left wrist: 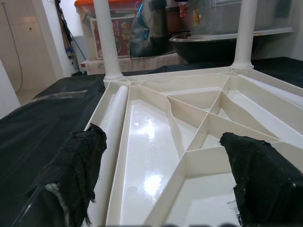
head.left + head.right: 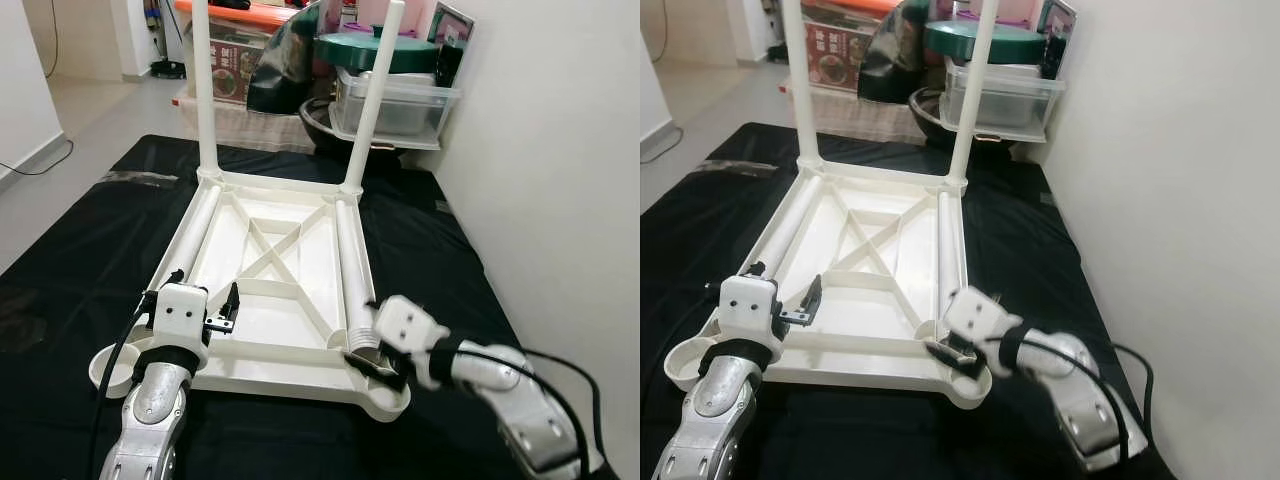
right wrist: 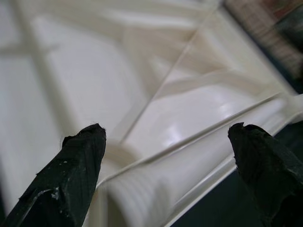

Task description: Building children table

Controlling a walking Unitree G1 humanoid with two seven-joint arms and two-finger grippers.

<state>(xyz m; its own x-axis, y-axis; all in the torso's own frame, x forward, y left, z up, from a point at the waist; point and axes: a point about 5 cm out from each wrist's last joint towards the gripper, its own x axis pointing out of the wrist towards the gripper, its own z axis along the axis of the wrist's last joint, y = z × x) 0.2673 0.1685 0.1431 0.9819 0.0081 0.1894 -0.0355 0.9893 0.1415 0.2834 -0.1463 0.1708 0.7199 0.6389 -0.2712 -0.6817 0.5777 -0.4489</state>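
The white plastic tabletop (image 2: 270, 290) lies upside down on the black mat (image 2: 70, 260), ribbed underside up, cross-braces showing. Two legs already stand upright in the far corner sockets: one far-left leg (image 2: 203, 90), one far-right leg (image 2: 372, 100). Two more lie loose inside the tray, a left loose leg (image 2: 195, 235) along the left wall and a right loose leg (image 2: 350, 275) along the right wall, its threaded end toward the near right corner socket (image 2: 385, 398).

The right gripper (image 2: 372, 358) sits at that threaded end, fingers spread wide either side of the tube and not closed on it. The left gripper (image 2: 205, 300) hovers over the near left part of the tray, fingers also wide apart and holding nothing.

These legs look like light, hollow, stiff plastic, smooth and glossy, so probably slippery under the pads. My call: grip mid-shaft or just above the ribbed end, squarely across the tube, because a glancing pinch would likely roll it. The tabletop itself looks light enough to skid when a leg is pushed home.

The mat is dark and slightly wrinkled over a table raised above a pale tiled floor. A white wall (image 2: 560, 150) runs close along the right. Beyond the mat, stacked storage boxes (image 2: 395, 100), a dark bowl and other household clutter.
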